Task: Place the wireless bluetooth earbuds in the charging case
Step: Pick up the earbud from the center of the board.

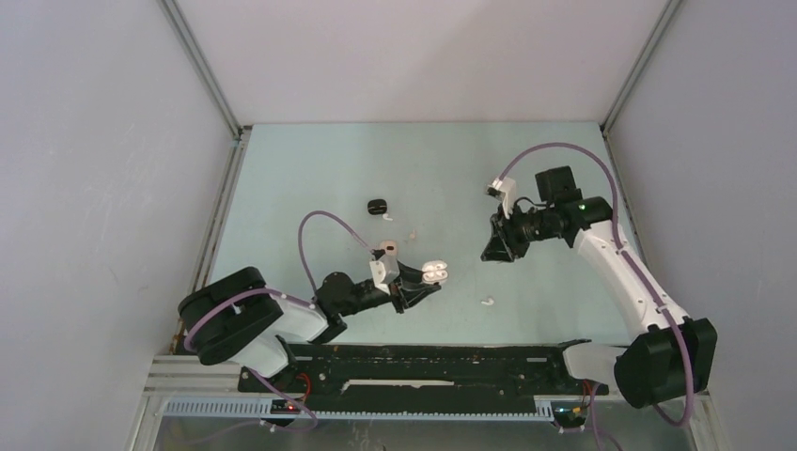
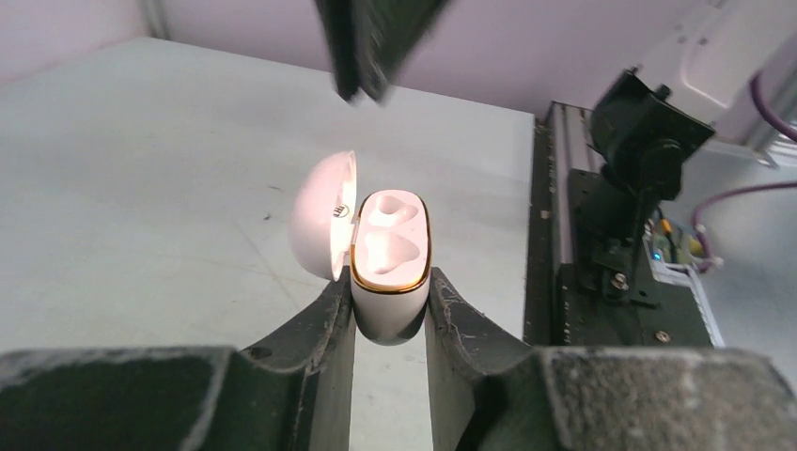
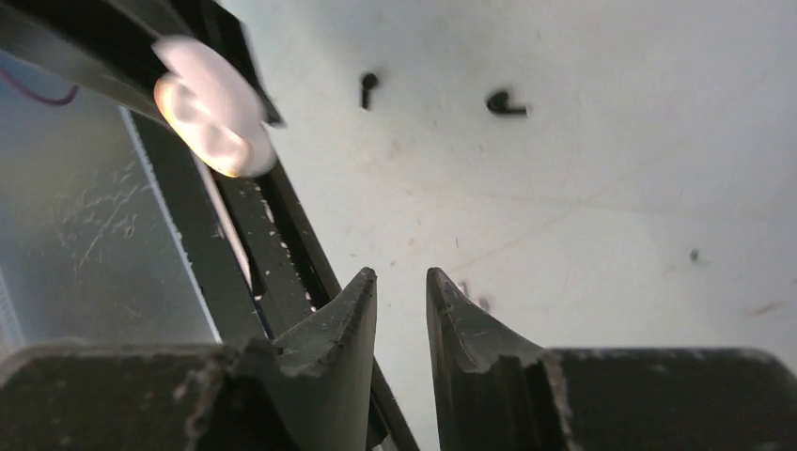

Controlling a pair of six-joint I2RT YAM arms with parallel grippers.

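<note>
White charging case (image 2: pixel 391 240), lid open, pinched between the left gripper (image 2: pixel 392 287) jaws at centre frame. Right gripper (image 3: pixel 402 277) has its jaws nearly together, with nothing between them. One white earbud (image 1: pixel 487 303) lies on the table (image 1: pixel 310 169), lower right of the case. Hazard: jaws this narrow would likely shove the bud aside rather than straddle it.

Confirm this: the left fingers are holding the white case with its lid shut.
Not quite: the lid stands open, as the left wrist view shows. The left fingers do hold the white case.
</note>
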